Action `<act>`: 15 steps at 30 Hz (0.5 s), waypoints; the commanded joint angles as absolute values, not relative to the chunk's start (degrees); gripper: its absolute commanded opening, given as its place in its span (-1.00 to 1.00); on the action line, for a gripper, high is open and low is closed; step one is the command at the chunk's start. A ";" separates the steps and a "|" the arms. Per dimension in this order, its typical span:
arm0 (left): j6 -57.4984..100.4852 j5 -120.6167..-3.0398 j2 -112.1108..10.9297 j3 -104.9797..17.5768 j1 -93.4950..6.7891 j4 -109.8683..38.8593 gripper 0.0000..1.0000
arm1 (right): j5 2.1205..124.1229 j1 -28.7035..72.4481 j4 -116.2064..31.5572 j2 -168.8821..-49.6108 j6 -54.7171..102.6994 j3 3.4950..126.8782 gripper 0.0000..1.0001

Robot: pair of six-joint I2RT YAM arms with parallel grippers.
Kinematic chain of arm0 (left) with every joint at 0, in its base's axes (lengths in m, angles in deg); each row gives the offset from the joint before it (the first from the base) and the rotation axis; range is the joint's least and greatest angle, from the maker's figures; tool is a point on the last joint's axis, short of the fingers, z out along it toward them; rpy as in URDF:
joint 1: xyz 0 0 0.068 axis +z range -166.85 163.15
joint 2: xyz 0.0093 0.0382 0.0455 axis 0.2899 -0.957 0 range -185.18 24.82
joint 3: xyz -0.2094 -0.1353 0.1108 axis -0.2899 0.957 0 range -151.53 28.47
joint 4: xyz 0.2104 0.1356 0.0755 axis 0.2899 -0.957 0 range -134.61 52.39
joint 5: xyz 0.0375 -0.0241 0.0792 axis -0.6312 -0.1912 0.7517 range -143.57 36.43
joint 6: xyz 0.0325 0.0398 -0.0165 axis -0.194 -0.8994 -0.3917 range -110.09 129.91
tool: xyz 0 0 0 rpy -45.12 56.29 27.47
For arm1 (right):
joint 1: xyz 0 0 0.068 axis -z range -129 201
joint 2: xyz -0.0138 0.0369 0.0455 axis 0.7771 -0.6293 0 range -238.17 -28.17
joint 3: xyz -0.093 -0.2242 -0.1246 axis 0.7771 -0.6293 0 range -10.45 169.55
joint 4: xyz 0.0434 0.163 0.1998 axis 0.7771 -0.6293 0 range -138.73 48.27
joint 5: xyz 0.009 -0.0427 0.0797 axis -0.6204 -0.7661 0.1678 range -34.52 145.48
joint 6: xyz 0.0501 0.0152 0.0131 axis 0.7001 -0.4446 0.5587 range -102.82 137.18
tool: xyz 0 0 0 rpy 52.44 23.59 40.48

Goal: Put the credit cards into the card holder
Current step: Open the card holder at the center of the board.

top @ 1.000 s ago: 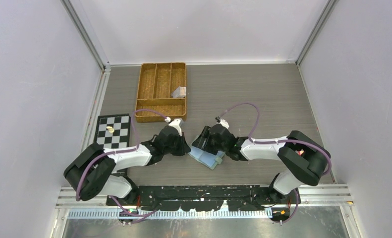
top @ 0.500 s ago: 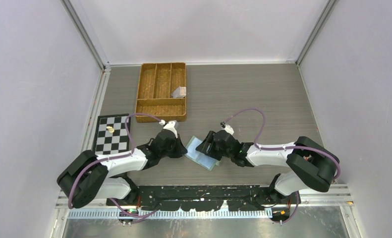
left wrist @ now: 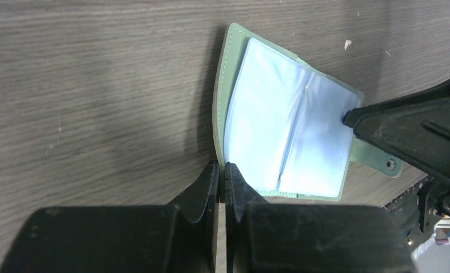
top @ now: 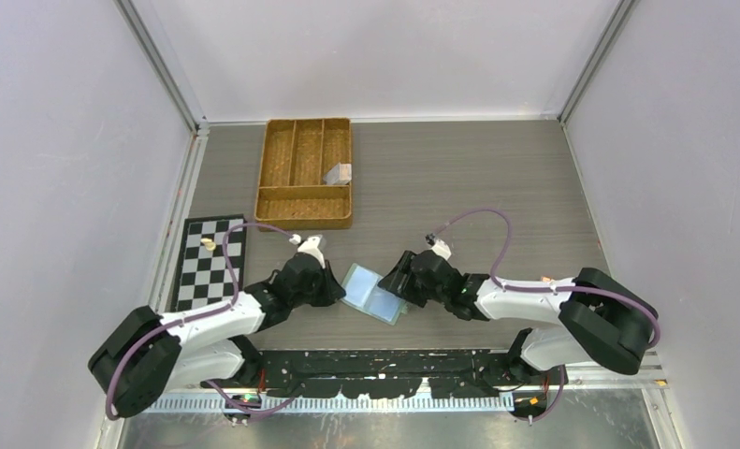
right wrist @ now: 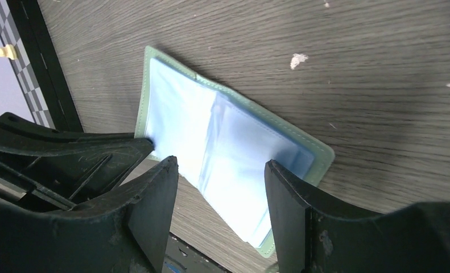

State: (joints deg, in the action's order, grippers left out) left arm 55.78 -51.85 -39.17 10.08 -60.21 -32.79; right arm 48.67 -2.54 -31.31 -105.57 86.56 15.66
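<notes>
- The card holder (top: pixel 373 293) lies open and flat on the bench (top: pixel 478 178), close to the near edge and between the two grippers.
- Its inside shows two plain light-blue sleeves (left wrist: pixel 285 136) with a fold between them. A green stitched border (left wrist: pixel 218 96) runs around them.
- A green tab (left wrist: pixel 376 159) with a small round snap (left wrist: pixel 391 164) sticks out from the holder's right side, just beside the right gripper's finger.
- The left gripper (left wrist: pixel 222 170) has its fingers pressed together. The tips are at the holder's left edge, at the near corner. I cannot tell if the thin cover is pinched between them.
- The right gripper (right wrist: pixel 221 165) has its fingers apart, low over the holder's right half. In its own view the near part of the holder shows between the two fingers. In the left wrist view one fingertip meets the right edge of the sleeves.
- A woven brown tray (top: pixel 265 168) with dividers stands at the far left of the bench, well apart from the holder. A small grey piece (top: pixel 338 174) lies in its right compartment; it is too small to tell what it is.
- A chessboard (top: pixel 207 271) lies at the left edge, beside the left arm, with a small pale pawn (top: pixel 208 243) on it.
- Behind the holder the wood surface runs to the back wall, and on the right to the side wall. Metal rails follow these edges.
- On the near side the black base rail (top: pixel 384 360) of the arms is near the holder.
</notes>
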 commanded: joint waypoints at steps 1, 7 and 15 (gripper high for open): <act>55.62 -55.12 -34.84 11.05 -59.83 -37.35 -0.80 | 45.90 -2.78 -37.57 -103.35 84.06 16.24 0.25; 53.72 -57.12 -29.44 5.39 -59.83 -50.34 0.10 | 48.53 -2.78 -41.15 -98.63 77.77 21.46 0.27; 49.58 -54.11 -26.80 -6.66 -59.10 -66.00 0.57 | 48.47 -1.65 -53.84 -94.33 70.59 29.85 0.38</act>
State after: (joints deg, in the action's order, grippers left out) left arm 52.96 -55.33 -27.89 -0.09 -59.77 -57.14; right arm 49.35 -2.39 -47.86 -97.03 75.48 25.74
